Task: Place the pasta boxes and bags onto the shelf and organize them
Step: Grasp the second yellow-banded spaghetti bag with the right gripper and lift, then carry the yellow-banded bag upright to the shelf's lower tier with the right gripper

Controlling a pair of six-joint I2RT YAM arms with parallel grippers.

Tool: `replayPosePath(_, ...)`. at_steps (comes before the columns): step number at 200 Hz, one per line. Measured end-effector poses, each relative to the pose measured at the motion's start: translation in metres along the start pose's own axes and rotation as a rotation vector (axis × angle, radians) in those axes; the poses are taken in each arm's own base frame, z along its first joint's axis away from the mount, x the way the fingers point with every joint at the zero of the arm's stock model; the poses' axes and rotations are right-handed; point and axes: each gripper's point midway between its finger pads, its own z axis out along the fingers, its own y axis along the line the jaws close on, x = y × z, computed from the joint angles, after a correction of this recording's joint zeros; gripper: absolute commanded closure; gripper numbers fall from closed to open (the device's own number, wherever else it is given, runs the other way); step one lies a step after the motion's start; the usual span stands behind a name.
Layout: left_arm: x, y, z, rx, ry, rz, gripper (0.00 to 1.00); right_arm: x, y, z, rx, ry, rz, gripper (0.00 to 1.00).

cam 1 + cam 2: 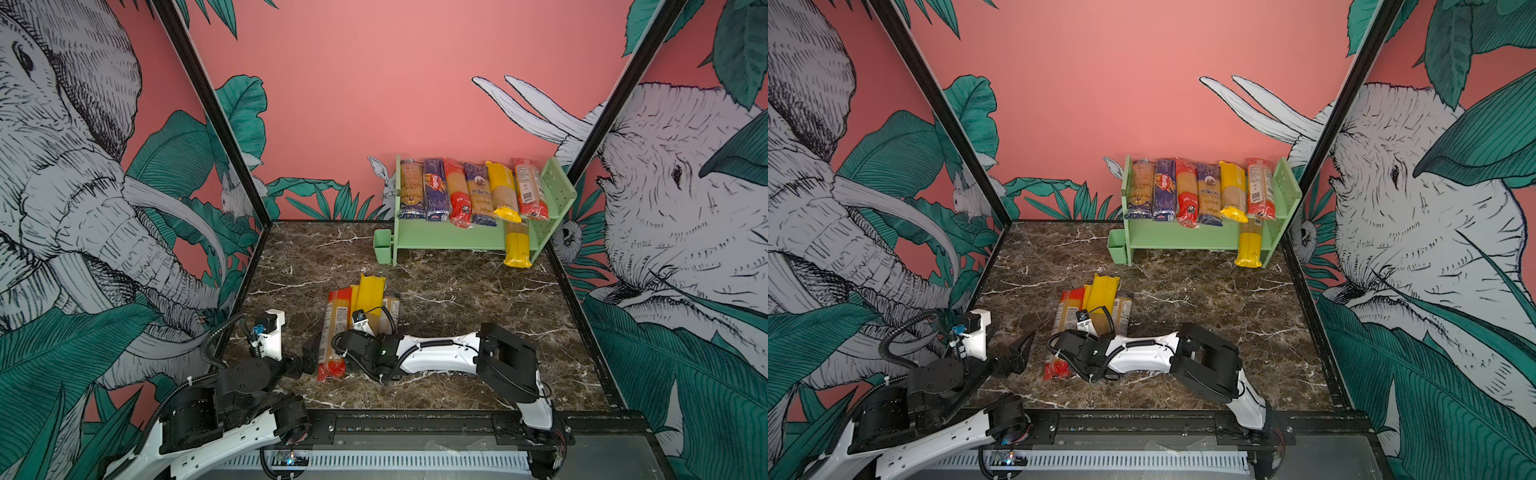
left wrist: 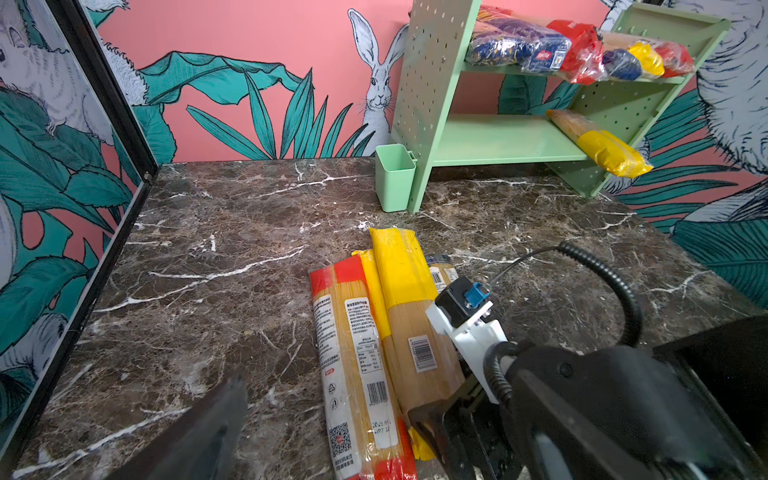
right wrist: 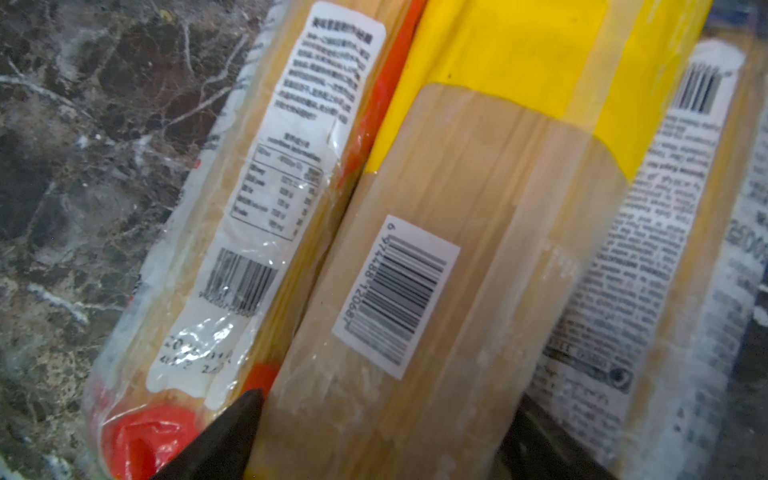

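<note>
Several spaghetti packs [image 2: 357, 353] lie heaped on the surface [image 1: 478, 316], well apart from the shelf [image 1: 453, 240]. The right pincer [image 3: 386, 405] straddles the top yellow-ended pack [image 3: 457, 187]; I cannot tell if it is pinching. The left pincer [image 1: 1022, 347] is spread, empty. The pack looks light, brittle and slippery, so a mid-length grip seems safest.

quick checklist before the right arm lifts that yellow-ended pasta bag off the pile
1. right gripper astride the yellow-ended bag: ok, one finger on each side.
2. Grip firm on it: cannot tell.
3. Bag on top of the pile, nothing over it: ok.
4. left gripper clear of the pile: ok, open and empty.
5. Room on the shelf: ok, lower tier holds only an overhanging bag; upper tier looks full.
</note>
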Motion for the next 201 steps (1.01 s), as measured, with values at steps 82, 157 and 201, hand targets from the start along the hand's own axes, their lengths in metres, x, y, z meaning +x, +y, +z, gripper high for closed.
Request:
replayPosePath(82, -0.005, -0.016, 0.01, 0.01, 0.013, 0.058, 0.01, 0.001, -0.033, -0.037, -0.036, 0.011, 0.018, 1.0)
replayPosePath(157, -0.004, -0.07, 0.049, 0.059, 0.092, 0.219, 0.01, 0.014, -0.087, -0.12, -0.063, 0.026, -0.042, 1.0)
replayPosePath(201, -0.01, -0.116, 0.078, 0.113, 0.121, 0.288, 0.01, -0.002, -0.134, -0.172, -0.053, -0.073, -0.007, 1.0)
